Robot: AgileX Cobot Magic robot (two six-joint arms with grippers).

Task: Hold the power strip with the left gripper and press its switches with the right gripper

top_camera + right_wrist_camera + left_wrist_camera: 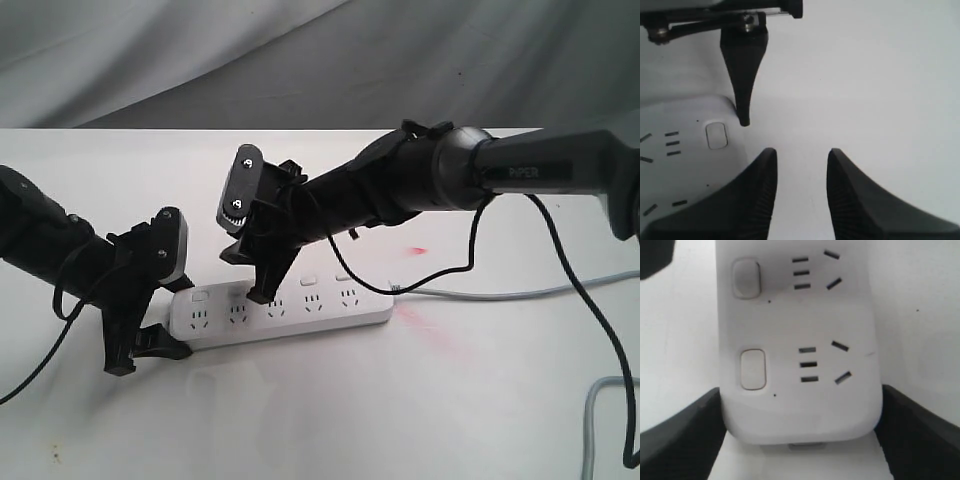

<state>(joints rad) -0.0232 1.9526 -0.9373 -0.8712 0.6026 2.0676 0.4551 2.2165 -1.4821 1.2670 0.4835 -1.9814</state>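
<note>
The white power strip (290,312) lies flat on the table, its grey cord (520,293) running off to the right. My left gripper (145,352) is shut on its left end. In the left wrist view the black fingers (682,432) press both sides of the power strip (800,410), and two switches (752,369) show. My right gripper (262,295) points down onto the strip near the second socket. Its jaws (800,152) stand apart with nothing between them. One finger (747,195) overlaps the power strip (685,165) beside a middle switch. I cannot tell whether it touches a switch.
The white table (400,420) carries faint red stains (430,330) right of the strip. A second grey cable (598,405) curls at the right edge. The right arm's thin black cable (590,310) hangs over that side. Grey cloth (300,50) hangs behind the table.
</note>
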